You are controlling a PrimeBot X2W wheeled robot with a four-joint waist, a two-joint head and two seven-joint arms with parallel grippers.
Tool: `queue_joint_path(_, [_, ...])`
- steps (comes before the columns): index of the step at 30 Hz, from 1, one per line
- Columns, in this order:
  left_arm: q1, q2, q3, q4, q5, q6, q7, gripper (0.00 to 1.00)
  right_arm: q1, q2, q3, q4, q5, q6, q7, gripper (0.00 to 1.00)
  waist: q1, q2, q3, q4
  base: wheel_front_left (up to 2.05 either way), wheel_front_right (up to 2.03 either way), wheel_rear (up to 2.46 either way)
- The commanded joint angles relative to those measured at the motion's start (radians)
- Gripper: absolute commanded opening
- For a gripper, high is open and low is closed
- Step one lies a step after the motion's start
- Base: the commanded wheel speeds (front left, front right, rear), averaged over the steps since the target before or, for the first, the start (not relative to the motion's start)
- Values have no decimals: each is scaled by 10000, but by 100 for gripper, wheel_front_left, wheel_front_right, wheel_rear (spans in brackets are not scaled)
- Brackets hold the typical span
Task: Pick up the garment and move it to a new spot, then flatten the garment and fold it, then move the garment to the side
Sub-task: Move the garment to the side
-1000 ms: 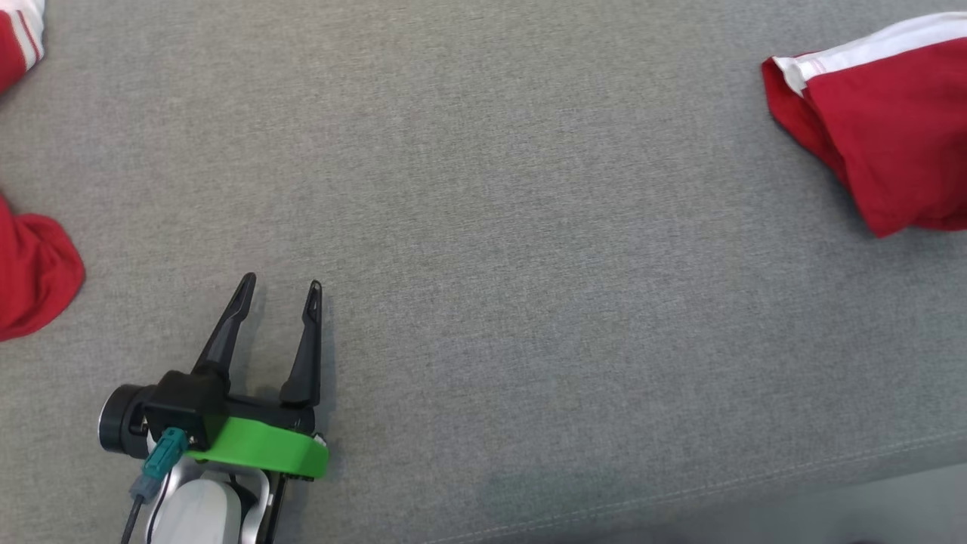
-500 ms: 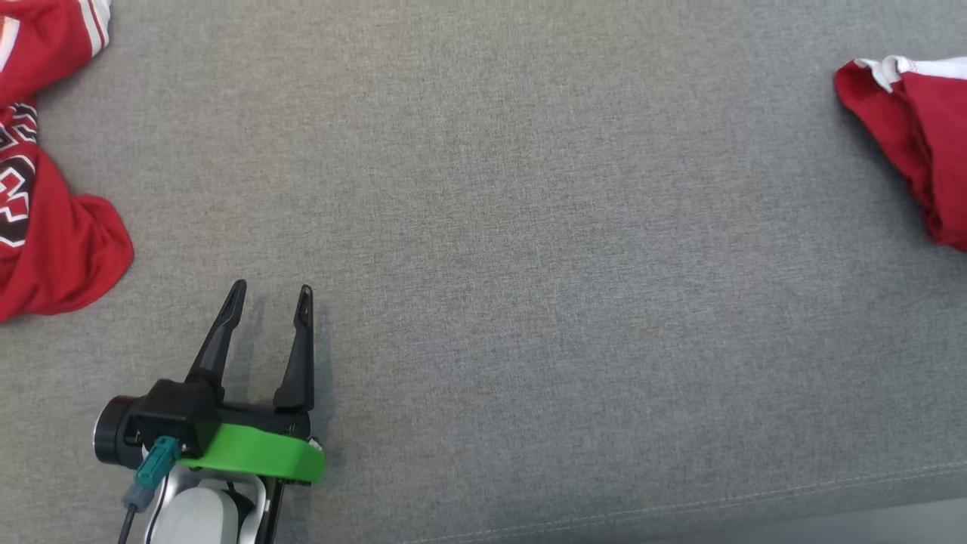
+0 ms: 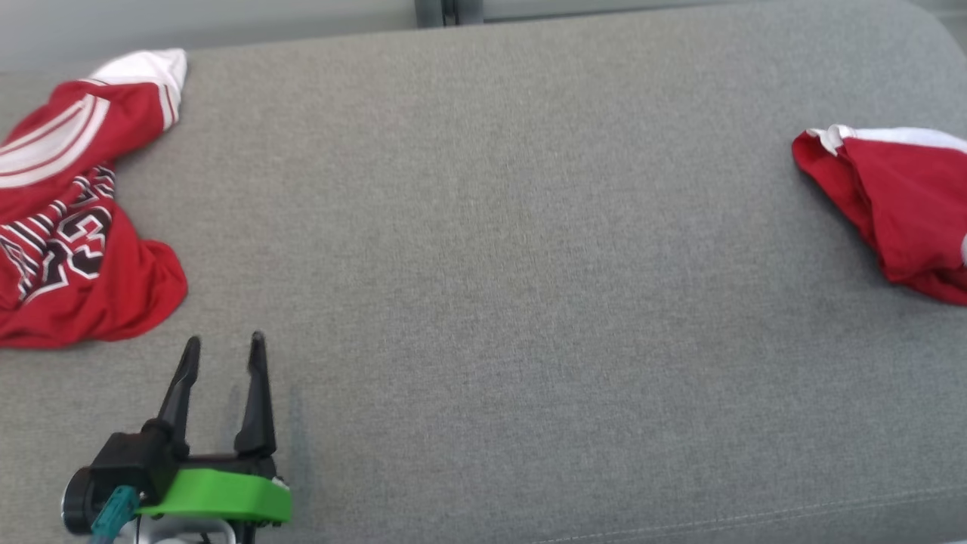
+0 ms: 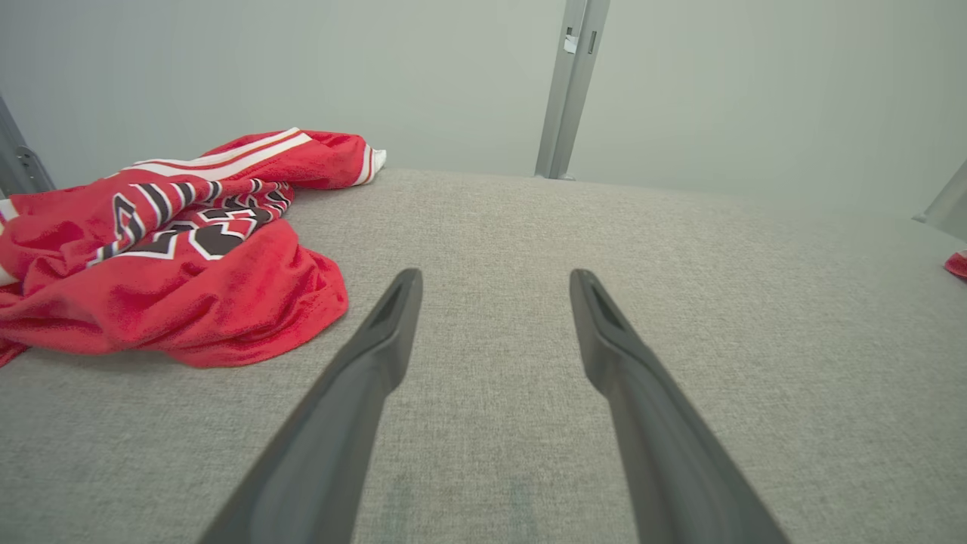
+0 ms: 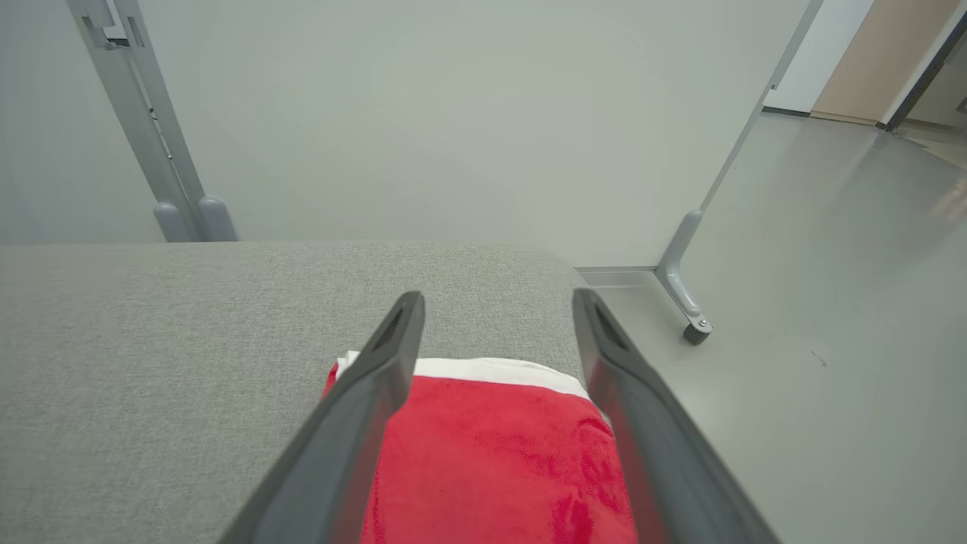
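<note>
The red garment (image 5: pixel 491 453) between the right fingers (image 5: pixel 370 400) and the jersey (image 4: pixel 189 295) beside the left fingers (image 4: pixel 370 378) both run off frame.

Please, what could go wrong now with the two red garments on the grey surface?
1. The folded garment lies close to the end of the grey surface, with floor beyond; a nudge may push it off.
2. The right gripper is open over it; pulling back low could snag the fold.
3. The open left gripper sits near the crumpled jersey and might catch it.
</note>
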Motion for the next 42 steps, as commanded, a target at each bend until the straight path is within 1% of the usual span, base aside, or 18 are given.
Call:
queue_joint_path(1, [289, -31, 183, -13, -65, 76, 2, 100, 749, -30, 135, -496, 52, -15, -135, 100, 0, 0, -990, 339, 0, 0, 0])
queue_joint_path(3, [547, -65, 372, -48, -122, 121, 2, 100, 1540, -25, 235, -1413, 17, -17, -270, 100, 0, 0, -1279, 446, 0, 0, 0])
queue_joint_path(5, [757, -80, 515, -15, -152, 140, 2, 100, 2406, 98, 125, -2278, -261, -17, -416, 100, 0, 0, -1510, 564, 0, 0, 0])
queue_joint_path(9, [1109, -94, 682, 274, -219, 160, 0, 100, 4312, 757, -208, -3858, -877, -17, -568, 100, 0, 0, -1951, 871, 0, 0, 0])
queue_joint_path(12, [1222, -90, 847, 496, -239, 271, 2, 100, 5504, 1569, -612, -4844, -1562, -17, -652, 100, 0, 0, -2186, 1053, 0, 0, 0])
queue_joint_path(15, [1375, -21, 867, 815, -128, 236, 1, 100, 6625, 2416, -1020, -5525, -2276, -17, -710, 100, 0, 0, -2446, 1209, 0, 0, 0])
queue_joint_path(16, [1461, 57, 818, 1090, -30, 195, 2, 100, 7301, 2919, -1026, -5783, -2735, -17, -715, 100, 0, 0, -2598, 1272, 0, 0, 0])
queue_joint_path(19, [1592, 103, 906, 1337, 18, 126, 2, 100, 7934, 3544, -1122, -6321, -3332, -17, -723, 100, 0, 0, -2725, 1217, 0, 0, 0])
queue_joint_path(21, [1628, 74, 972, 1348, 53, 124, 2, 100, 8255, 3873, -1205, -6656, -3625, -17, -725, 100, 0, 0, -2729, 1152, 0, 0, 0])
queue_joint_path(22, [1628, 74, 972, 1348, 53, 124, 2, 100, 8255, 3873, -1205, -6656, -3625, -17, -725, 100, 0, 0, -2729, 1152, 0, 0, 0])
queue_joint_path(23, [1639, 50, 996, 1355, 84, 118, 2, 100, 8349, 4009, -1273, -6841, -3786, -17, -726, 100, 0, 0, -2723, 1119, 0, 0, 0])
queue_joint_path(25, [1633, 2, 971, 1284, 86, 54, 2, 100, 8483, 4332, -1471, -7230, -3933, -17, -726, 100, 0, 0, -2703, 1043, 0, 0, 0])
queue_joint_path(29, [1567, -60, 843, 1245, 131, -24, 2, 100, 8741, 4693, -2046, -7678, -4126, -17, -721, 100, 0, 0, -2697, 915, 0, 0, 0])
queue_joint_path(33, [1436, -89, 666, 1386, 146, -78, 2, 100, 8790, 4830, -2404, -7607, -4264, -17, -722, 100, 0, 0, -2702, 797, 0, 0, 0])
queue_joint_path(42, [1323, -122, 562, 1590, 150, -121, 2, 100, 8729, 4909, -2554, -7467, -4323, -17, -723, 100, 0, 0, -2728, 779, 0, 0, 0])
